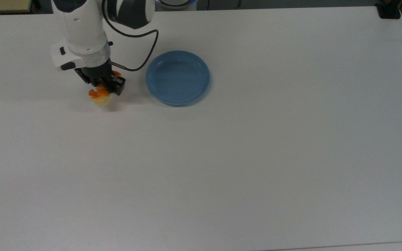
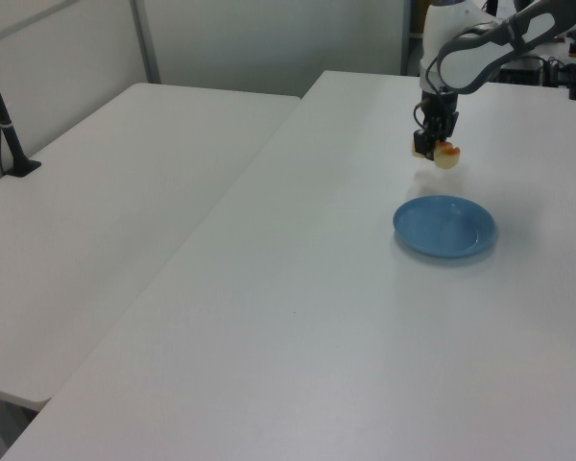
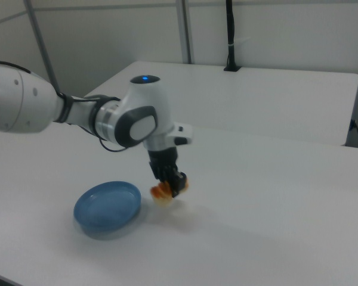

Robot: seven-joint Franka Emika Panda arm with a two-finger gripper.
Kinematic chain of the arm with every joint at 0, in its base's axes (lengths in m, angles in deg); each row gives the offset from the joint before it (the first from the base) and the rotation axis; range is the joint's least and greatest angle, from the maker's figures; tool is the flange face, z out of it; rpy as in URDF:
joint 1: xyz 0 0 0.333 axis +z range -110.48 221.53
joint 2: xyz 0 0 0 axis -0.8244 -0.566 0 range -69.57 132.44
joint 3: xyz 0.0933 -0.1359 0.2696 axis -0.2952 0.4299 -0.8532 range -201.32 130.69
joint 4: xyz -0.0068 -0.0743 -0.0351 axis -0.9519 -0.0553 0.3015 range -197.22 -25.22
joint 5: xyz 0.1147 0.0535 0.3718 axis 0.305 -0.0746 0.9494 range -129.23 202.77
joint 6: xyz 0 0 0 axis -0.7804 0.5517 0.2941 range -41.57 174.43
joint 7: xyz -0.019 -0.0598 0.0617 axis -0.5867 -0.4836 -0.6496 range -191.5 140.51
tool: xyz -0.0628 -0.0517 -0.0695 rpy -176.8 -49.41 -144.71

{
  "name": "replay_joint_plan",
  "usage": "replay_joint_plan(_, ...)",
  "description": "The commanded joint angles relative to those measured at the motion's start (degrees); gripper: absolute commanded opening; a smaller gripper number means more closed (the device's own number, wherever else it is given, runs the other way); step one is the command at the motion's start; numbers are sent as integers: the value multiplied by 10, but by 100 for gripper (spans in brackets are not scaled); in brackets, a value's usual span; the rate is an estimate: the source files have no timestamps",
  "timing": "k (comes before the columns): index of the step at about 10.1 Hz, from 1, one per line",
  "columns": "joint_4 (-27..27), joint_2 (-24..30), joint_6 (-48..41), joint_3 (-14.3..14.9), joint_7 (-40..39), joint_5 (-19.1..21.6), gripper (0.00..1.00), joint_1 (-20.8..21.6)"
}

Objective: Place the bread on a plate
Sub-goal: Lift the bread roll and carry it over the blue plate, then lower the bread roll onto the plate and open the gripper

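I have the bread pinched in the gripper, fingers closed across its middle, so one glazed end pokes out toward the top view's bottom-left and a bit of orange shows on the far side of the fingers. In the left view the bread hangs clear of the table, with a faint shadow under it, and the right view agrees: the bread sits in the air just beside the rim of the plate.

What matters to me now is the direction to the plate. In the top view it lies to the right of the bread, near but not under it, and slightly toward the top view's top. In the left view the plate sits below the gripper and nearer the camera.

I judge the carry as partway done: I need to travel toward the top view's right until the bread is over the plate's middle, then lower and let go. The plate is wider than the bread, so its heading should not matter much.
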Motion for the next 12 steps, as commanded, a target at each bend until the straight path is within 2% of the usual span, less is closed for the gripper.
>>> replay_joint_plan(1, -6, 37, -40, -75, 66, 4, 32, 25)
replay_joint_plan(3, -7, 38, -57, -107, 83, -1, 32, 53)
replay_joint_plan(5, -13, 39, -75, -114, 83, -8, 36, 80)
replay_joint_plan(9, -63, 40, -94, -123, 62, -41, 41, 83)
replay_joint_plan(10, -68, 40, -97, -123, 55, -47, 49, 82)
replay_joint_plan(11, -68, 40, -98, -122, 60, -47, 92, 77)
replay_joint_plan(12, -67, 42, -100, -122, 61, -47, 100, 76)
